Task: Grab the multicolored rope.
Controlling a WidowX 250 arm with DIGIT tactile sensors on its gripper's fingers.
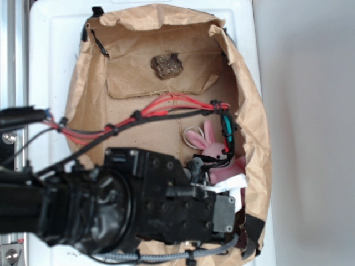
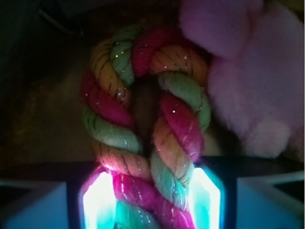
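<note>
Wrist view, left to right: the left finger [image 2: 98,202], the multicolored rope [image 2: 143,124] folded into a loop, the right finger, then the pink bunny [image 2: 257,81] touching the loop's right side. The fingers stand part-open with both rope strands between them; whether they press the rope cannot be told. Exterior view: the arm [image 1: 138,205] hides the rope inside the paper bag [image 1: 252,111]. Risks, as judged: one strand may slip free on closing, or the bunny's fur may snag and rise with the rope.
</note>
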